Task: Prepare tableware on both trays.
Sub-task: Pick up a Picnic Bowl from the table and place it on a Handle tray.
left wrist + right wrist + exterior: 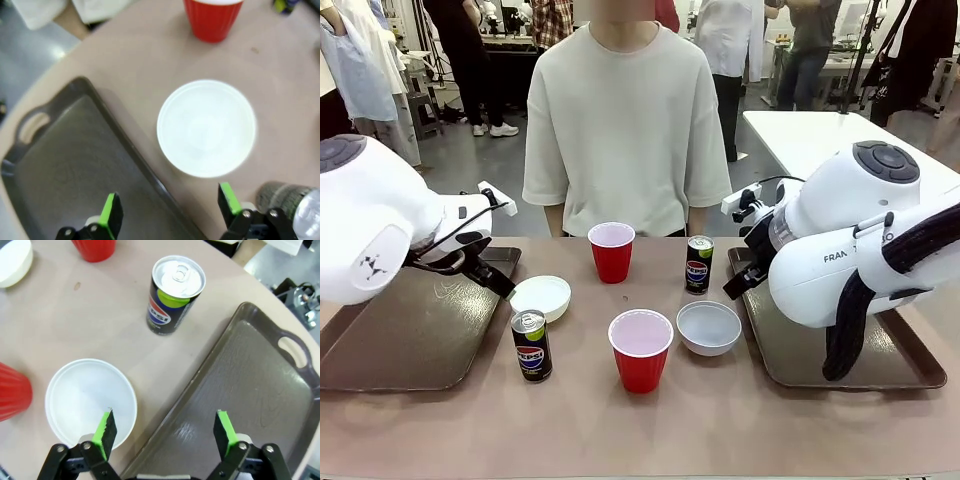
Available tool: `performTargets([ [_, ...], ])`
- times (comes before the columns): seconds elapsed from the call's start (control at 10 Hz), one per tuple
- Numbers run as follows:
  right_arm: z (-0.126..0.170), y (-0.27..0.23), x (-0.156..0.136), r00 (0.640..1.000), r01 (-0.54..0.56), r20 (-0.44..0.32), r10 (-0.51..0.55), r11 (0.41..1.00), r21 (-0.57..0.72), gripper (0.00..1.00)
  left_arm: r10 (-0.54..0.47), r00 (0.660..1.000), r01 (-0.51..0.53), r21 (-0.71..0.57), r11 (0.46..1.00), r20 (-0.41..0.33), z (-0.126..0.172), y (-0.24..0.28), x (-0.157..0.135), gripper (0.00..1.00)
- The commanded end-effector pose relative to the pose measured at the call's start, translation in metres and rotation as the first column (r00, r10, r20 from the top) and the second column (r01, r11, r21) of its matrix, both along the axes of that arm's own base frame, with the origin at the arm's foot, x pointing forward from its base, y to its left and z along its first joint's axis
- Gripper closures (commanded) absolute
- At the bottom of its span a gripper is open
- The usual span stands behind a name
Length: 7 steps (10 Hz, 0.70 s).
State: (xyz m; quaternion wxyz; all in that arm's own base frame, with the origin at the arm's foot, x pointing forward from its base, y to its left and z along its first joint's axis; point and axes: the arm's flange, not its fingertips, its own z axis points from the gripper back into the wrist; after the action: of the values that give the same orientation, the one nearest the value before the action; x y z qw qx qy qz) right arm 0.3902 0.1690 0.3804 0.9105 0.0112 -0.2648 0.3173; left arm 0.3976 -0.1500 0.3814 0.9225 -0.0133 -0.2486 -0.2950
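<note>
Between two dark brown trays, the left tray (410, 330) and the right tray (850, 365), stand two red cups (611, 252) (640, 350), two white bowls (541, 297) (709, 328) and two black Pepsi cans (531, 345) (698, 264). My left gripper (492, 278) hangs open over its tray's inner rim, beside the left bowl. In the left wrist view the gripper (169, 205) is open above the tray edge (65, 170), short of the bowl (206, 128). My right gripper (165, 432) is open, straddling the right bowl's (91, 402) rim and the tray (250, 405), with the can (172, 295) beyond.
A person in a pale T-shirt (620, 120) stands at the table's far side, hands out of sight. A white table (820, 140) stands behind at the right. Both trays hold nothing. Bare tabletop runs along the front edge (640, 440).
</note>
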Motion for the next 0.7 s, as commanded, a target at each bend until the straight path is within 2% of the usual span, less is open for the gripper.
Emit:
performTargets([
  [0.0, 0.039, 0.012, -0.044, 0.999, 0.016, -0.036, -0.019, 0.998, -0.065, 0.00, -0.045, 0.998, 0.045, -0.006, 0.999, -0.051, 0.062, 0.022, -0.046, 0.00],
  [0.1, 0.064, 0.019, -0.072, 1.000, 0.017, -0.008, -0.017, 0.996, -0.086, 0.00, -0.070, 0.996, 0.071, 0.009, 0.997, -0.057, 0.092, 0.036, -0.064, 0.00],
  [0.3, 0.100, 0.024, -0.109, 0.995, 0.032, 0.098, -0.025, 0.997, -0.075, 0.00, -0.070, 0.995, 0.070, -0.003, 0.998, -0.071, 0.127, 0.052, -0.084, 0.00],
  [0.4, 0.110, 0.022, -0.116, 0.988, 0.078, 0.137, -0.067, 0.994, -0.074, 0.00, -0.019, 0.996, 0.021, 0.014, 1.000, -0.089, 0.139, 0.050, -0.086, 0.00],
  [0.5, 0.116, 0.024, -0.119, 0.976, 0.166, 0.152, -0.157, 0.985, -0.044, 0.00, 0.049, 0.991, -0.045, 0.029, 0.999, -0.122, 0.143, 0.043, -0.090, 0.00],
  [0.6, 0.123, 0.036, -0.092, 0.995, 0.024, 0.099, -0.017, 0.997, -0.067, 0.00, -0.049, 0.996, 0.050, 0.013, 0.999, -0.071, 0.136, 0.046, -0.083, 0.00],
])
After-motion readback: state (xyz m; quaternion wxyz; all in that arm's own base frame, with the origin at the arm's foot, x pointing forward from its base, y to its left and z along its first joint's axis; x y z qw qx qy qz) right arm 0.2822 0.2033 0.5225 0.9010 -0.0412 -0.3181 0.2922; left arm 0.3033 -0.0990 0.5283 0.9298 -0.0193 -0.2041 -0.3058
